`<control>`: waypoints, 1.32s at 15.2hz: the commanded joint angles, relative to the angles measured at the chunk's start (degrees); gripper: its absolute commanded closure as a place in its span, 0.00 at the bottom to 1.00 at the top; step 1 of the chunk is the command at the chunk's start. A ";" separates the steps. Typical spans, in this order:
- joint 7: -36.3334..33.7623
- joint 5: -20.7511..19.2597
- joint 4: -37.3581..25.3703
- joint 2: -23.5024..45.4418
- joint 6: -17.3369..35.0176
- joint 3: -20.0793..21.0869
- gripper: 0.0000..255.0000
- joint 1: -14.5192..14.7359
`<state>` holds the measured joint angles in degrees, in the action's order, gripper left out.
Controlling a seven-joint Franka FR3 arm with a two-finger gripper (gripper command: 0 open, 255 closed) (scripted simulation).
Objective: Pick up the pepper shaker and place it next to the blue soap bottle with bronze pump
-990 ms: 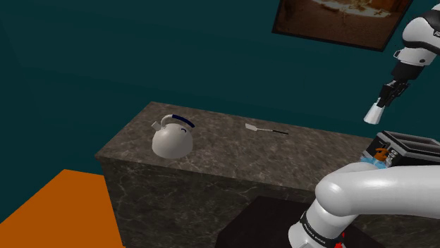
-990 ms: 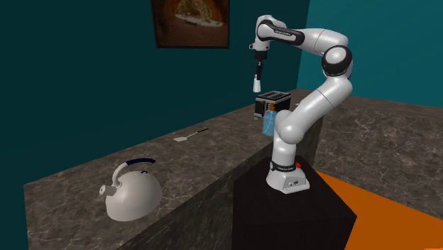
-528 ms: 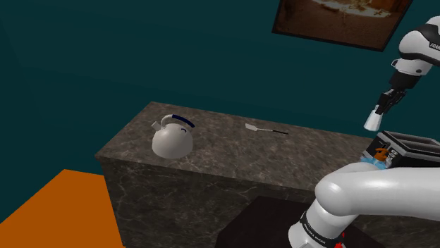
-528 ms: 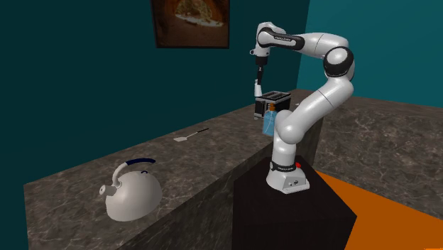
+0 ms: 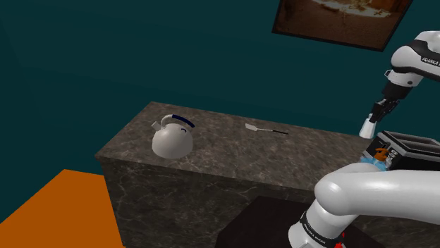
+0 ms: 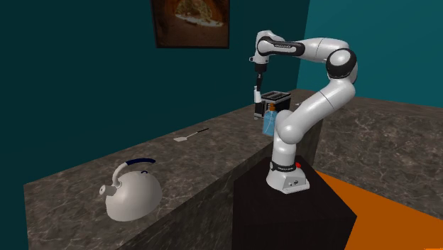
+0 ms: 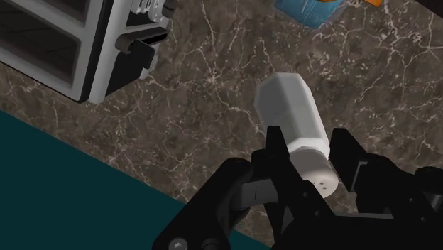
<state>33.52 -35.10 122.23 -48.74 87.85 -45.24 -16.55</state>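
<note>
Gripper (image 7: pixel 309 145) closed around a white pepper shaker (image 7: pixel 290 106), clasped between both fingers. The shaker is held above the dark veined counter (image 7: pixel 213 128), near the toaster (image 7: pixel 64 42) and the blue soap bottle (image 7: pixel 305 11).

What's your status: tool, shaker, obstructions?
Tool shut on white tapered pepper shaker, aloft over dark marble counter. Blue soap bottle with orange pump below, beside black-and-silver toaster. Toaster may crowd the drop spot.

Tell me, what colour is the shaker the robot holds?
Whitish grey shaker, best in the wrist view.
</note>
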 commanded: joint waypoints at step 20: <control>-2.69 -6.68 14.94 -2.64 13.30 -7.59 1.00 -1.92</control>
<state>31.03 -41.48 136.66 -51.47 100.46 -52.39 -18.54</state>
